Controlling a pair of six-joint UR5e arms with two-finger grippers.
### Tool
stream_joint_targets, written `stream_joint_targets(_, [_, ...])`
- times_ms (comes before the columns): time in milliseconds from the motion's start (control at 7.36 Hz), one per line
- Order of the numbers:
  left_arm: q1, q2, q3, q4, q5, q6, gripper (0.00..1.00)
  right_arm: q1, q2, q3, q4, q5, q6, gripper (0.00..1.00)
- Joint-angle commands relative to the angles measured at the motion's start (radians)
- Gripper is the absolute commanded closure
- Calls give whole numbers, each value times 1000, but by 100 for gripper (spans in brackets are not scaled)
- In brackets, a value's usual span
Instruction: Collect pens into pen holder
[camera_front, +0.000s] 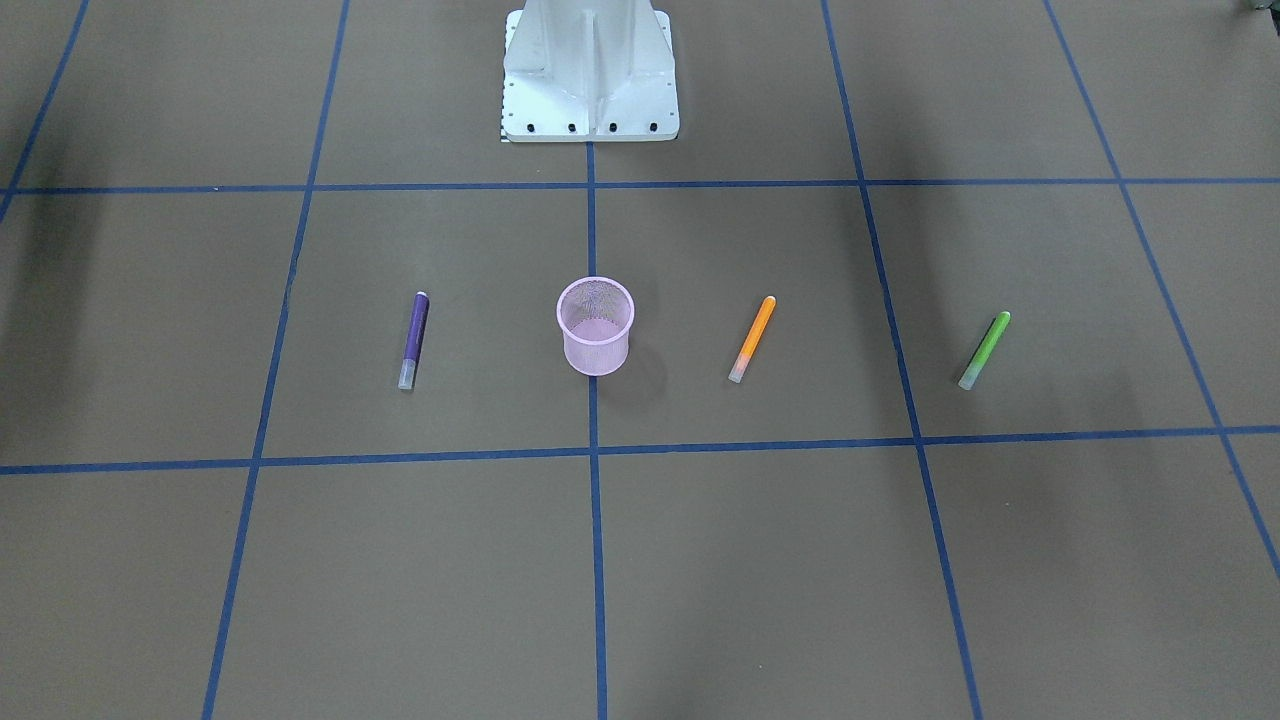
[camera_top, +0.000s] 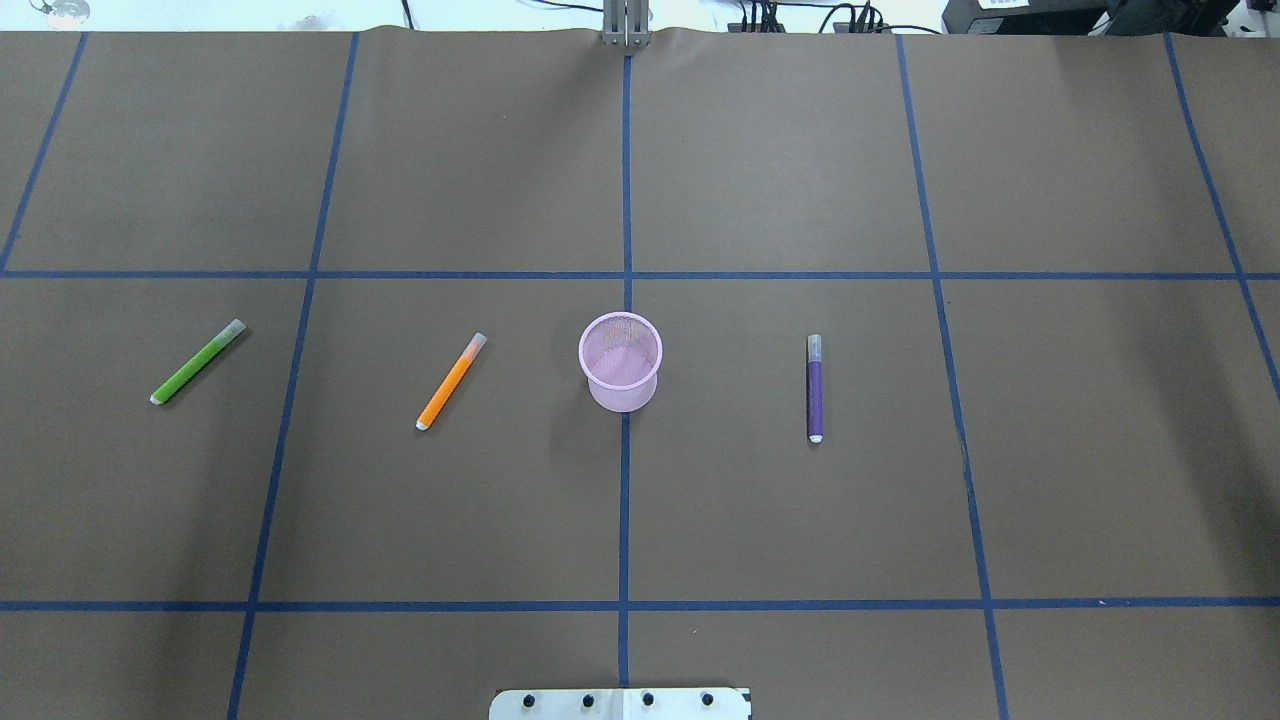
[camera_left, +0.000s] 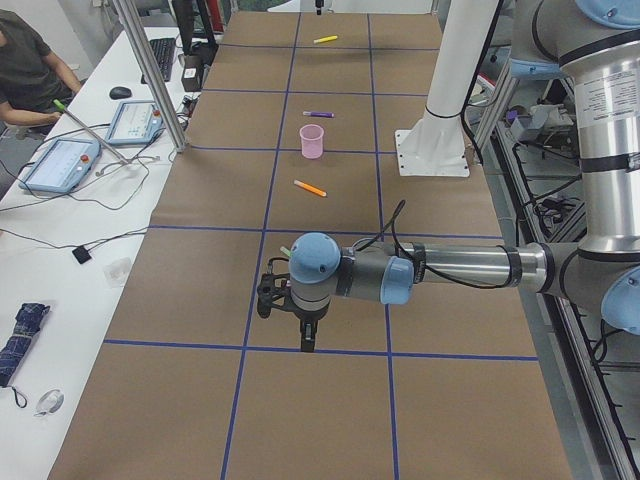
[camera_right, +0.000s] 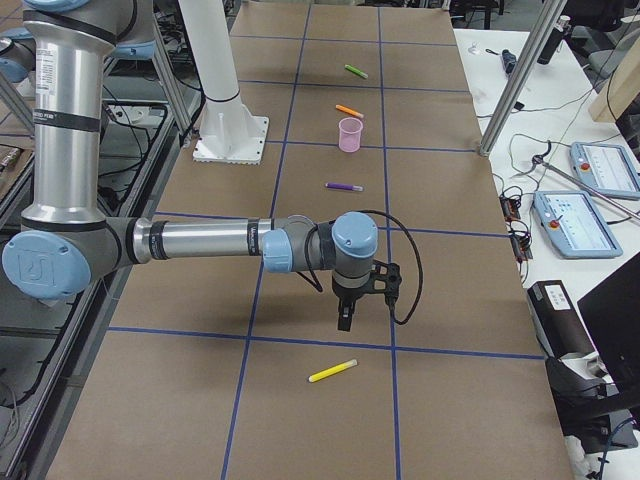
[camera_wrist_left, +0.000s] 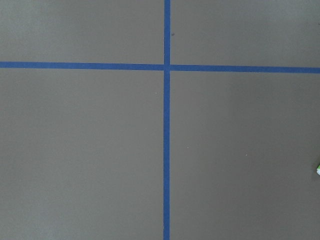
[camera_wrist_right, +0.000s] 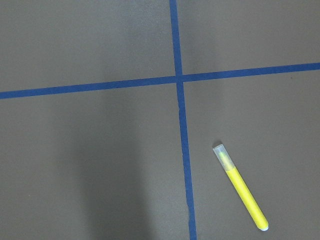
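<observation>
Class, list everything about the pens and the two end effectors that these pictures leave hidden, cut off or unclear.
1. Left end effector and right end effector: seen only in the side views, and small; both are open.
2. Green pen: the left wrist view's right edge cuts off all but a sliver.
3. Yellow pen: lies outside the edges of the overhead and front-facing views.

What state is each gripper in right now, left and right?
Left gripper: open; it shows only in a side view.
Right gripper: open; it shows only in a side view.
</observation>
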Motion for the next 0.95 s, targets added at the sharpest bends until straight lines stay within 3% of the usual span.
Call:
stream_joint_targets(0, [1,11,10,-16,-8,2,0,-9,4,-4,0,89,-1,0])
stream_joint_targets(272, [2,11,11,-14,-49,-4,0,-47,4,-6,3,91,-4,0])
stream_joint_targets(408, [4,11,10,-21,-51,-2,0,-50,2,-15,20,56,-24,1])
stream_joint_targets(543, [5,13,13,-42,-49,1,0,-58,-2,-47,113,-22,-112,1])
stream_joint_targets(815, [7,11,16,-44,-48,2,0,-64,1,-212,223,-28,-235,3])
